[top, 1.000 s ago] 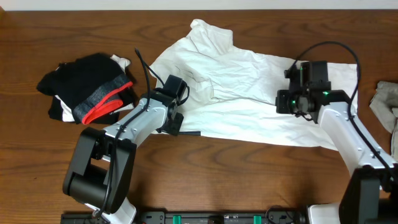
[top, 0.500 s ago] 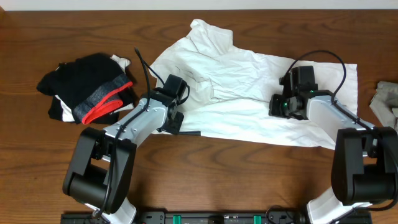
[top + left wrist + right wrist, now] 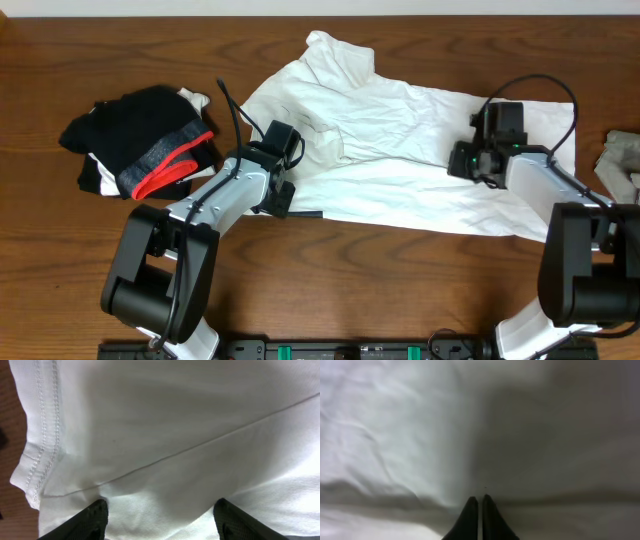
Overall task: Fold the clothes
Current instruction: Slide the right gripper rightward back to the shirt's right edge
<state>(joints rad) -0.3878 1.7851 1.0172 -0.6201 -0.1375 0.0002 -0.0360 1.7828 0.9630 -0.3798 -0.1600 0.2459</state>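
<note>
T-shirt [image 3: 400, 150], white, lies spread and wrinkled across the middle and right of the dark wooden tabletop [image 3: 60, 260], with one lobe reaching toward the far edge.

Left to right we note:
- Black garments [image 3: 140, 140] with a grey-and-red band are heaped at the far left, apart from the shirt, with bare wood between.
- Left tool [image 3: 160, 522] is released, fingers wide apart, tips on the shirt's left part just inside a stitched hem [image 3: 42, 435].
- Right tool [image 3: 480, 515] is clenched, fingertips together against the fabric on the shirt's right part. We cannot tell whether cloth is pinched.
- Grey cloth [image 3: 622, 160] sits at the right edge, near the shirt's corner.

Open wood runs along the near side and the far left corner.
</note>
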